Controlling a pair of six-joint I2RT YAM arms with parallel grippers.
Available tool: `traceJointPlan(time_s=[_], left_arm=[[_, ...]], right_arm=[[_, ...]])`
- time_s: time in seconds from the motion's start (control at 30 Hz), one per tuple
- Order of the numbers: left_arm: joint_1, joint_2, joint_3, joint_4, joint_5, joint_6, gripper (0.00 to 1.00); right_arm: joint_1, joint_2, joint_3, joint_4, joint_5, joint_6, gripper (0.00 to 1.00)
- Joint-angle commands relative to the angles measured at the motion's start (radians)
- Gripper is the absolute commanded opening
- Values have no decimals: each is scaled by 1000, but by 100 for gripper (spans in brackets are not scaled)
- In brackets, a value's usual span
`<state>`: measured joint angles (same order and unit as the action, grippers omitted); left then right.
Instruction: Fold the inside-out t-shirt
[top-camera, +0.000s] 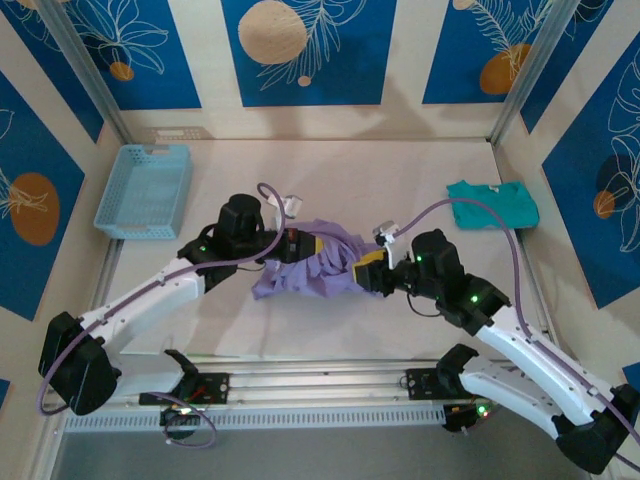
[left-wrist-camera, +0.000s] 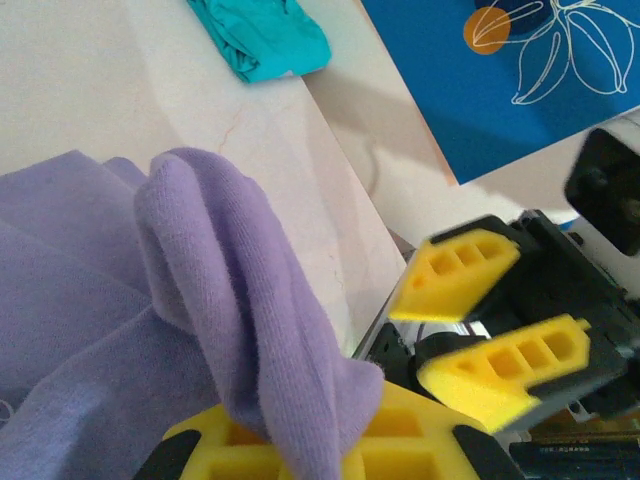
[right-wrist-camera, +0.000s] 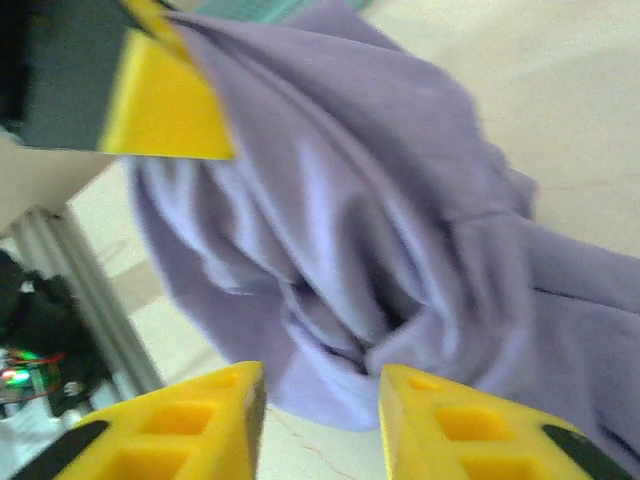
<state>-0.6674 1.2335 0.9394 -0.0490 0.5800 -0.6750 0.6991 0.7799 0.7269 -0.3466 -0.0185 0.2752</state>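
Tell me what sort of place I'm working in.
Probably a lab test cell: a white table framed by aluminium posts, blue printed wall panels, and a slotted rail along the near edge.

A light blue basket (top-camera: 145, 190) sits by the far left corner of the pale worktop (top-camera: 350, 170). A crumpled teal shirt (top-camera: 492, 203) lies near the right edge. Blue leaf-patterned panels (top-camera: 305, 50) line the walls.

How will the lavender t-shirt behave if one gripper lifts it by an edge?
Probably floppy: the lavender t-shirt lies crumpled in soft folds and droops over the left gripper. It would likely sag and drag, since most of it rests bunched on the table.
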Motion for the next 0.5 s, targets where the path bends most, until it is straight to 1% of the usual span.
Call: traceJointPlan(time_s=[0.0,0.3,0.4,0.47], left_arm=[[8,4,8,35,27,-3,0],[10,4,4,32,28,0,0],[10,0,1,31,28,3,0],[11,-3,1,29,26,7,0]], right_arm=[[29,60,-24,96,-86,5,32],[23,248,32,184,-34,-1,30],[18,271,42,193,-39,-9,26],[15,275,41,204,-52,-7,19]])
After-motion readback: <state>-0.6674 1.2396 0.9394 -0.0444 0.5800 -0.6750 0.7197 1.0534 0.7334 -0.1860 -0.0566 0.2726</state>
